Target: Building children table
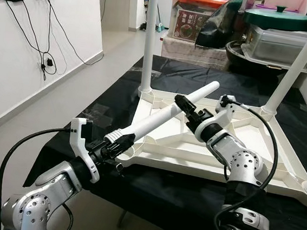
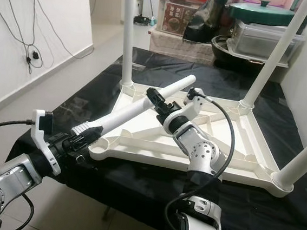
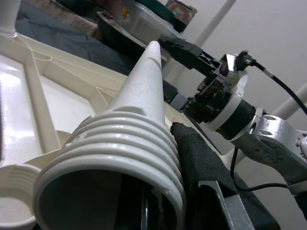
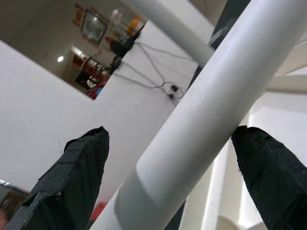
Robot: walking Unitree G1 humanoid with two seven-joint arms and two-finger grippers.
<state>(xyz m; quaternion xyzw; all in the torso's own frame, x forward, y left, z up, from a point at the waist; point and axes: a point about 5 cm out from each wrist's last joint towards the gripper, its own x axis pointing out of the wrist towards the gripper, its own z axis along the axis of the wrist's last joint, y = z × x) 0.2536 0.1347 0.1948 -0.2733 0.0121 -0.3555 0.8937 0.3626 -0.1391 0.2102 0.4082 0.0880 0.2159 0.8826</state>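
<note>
Table (image 1: 278, 176) lies upside down while my left gripper (image 1: 119, 144) grips one loose leg (image 1: 167, 114) by its threaded end and my right gripper (image 1: 189, 111) sits spread around its middle.

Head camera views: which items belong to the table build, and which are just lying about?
Job items:
- white plastic tabletop lying upside down
- loose white plastic table leg, held by left gripper, right gripper around it
- three fitted white legs, e.g.

Lying about:
- green-lidded pot
- clear storage box with orange lid
- black wall cables
</note>
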